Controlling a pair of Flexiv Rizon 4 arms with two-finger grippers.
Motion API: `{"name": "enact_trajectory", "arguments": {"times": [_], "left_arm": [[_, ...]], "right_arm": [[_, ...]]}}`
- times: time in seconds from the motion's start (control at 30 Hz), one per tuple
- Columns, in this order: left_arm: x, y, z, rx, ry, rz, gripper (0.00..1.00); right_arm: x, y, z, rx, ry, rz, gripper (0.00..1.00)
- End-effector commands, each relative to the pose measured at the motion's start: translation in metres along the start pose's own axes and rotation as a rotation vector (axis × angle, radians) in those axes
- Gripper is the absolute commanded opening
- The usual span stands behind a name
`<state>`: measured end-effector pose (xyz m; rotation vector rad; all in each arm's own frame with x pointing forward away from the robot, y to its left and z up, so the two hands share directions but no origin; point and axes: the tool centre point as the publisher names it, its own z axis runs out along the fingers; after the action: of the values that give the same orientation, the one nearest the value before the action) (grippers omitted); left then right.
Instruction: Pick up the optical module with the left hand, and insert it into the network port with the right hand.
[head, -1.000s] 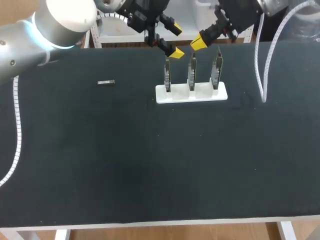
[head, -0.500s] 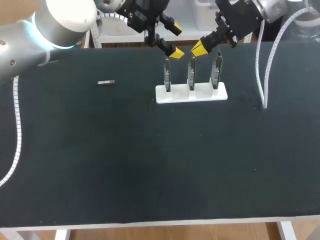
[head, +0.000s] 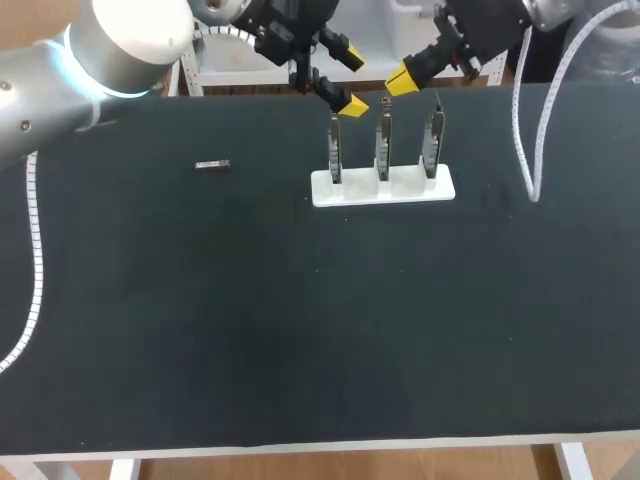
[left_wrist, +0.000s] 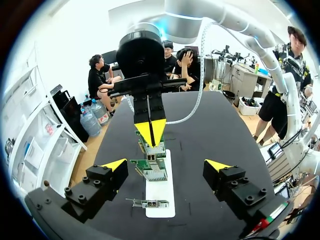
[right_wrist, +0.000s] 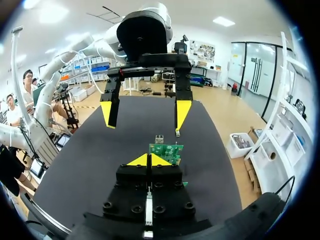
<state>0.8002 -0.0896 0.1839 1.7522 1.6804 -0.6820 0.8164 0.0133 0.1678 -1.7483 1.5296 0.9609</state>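
The optical module (head: 212, 165), a small dark metal bar, lies alone on the black table (head: 300, 330) at the left; only the right wrist view shows it. A white holder (head: 382, 187) stands at the far middle with three upright circuit boards (head: 383, 150) carrying the network ports. My left gripper (head: 349, 77) hangs open above the holder's left board, far from the module. My right gripper (head: 402, 80) is shut with nothing in it, just above the middle board. From the left wrist, my left gripper (left_wrist: 166, 165) frames the boards (left_wrist: 150, 170), with the right gripper (left_wrist: 151, 131) facing it. My right gripper (right_wrist: 149, 160) points at a board (right_wrist: 166, 150) and the left gripper (right_wrist: 145, 112).
The two grippers face each other closely over the white holder (left_wrist: 160, 192) near the table's far edge. A white cable (head: 525, 130) from the right arm loops down onto the table at the right. Another coiled cable (head: 35, 270) hangs along the left side.
My right gripper has shifted slightly, dipping and then rising a little toward the far edge, still shut. The left arm and the module have not moved.
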Motion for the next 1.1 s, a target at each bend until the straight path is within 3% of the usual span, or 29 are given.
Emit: {"name": "enact_trajectory", "arguments": {"times": [0.03,0.67,1.1], "left_arm": [[-0.001,-0.001,0.000,-0.003,0.003,-0.001,1.00],[-0.001,-0.001,0.000,-0.003,0.003,-0.001,1.00],[-0.001,-0.001,0.000,-0.003,0.003,-0.001,1.00]], "right_arm": [[-0.003,-0.005,0.004,-0.005,0.006,-0.001,0.00],[0.011,-0.001,0.006,-0.011,0.004,0.039,0.00],[0.002,-0.004,0.006,-0.011,0.003,0.014,0.00]]}}
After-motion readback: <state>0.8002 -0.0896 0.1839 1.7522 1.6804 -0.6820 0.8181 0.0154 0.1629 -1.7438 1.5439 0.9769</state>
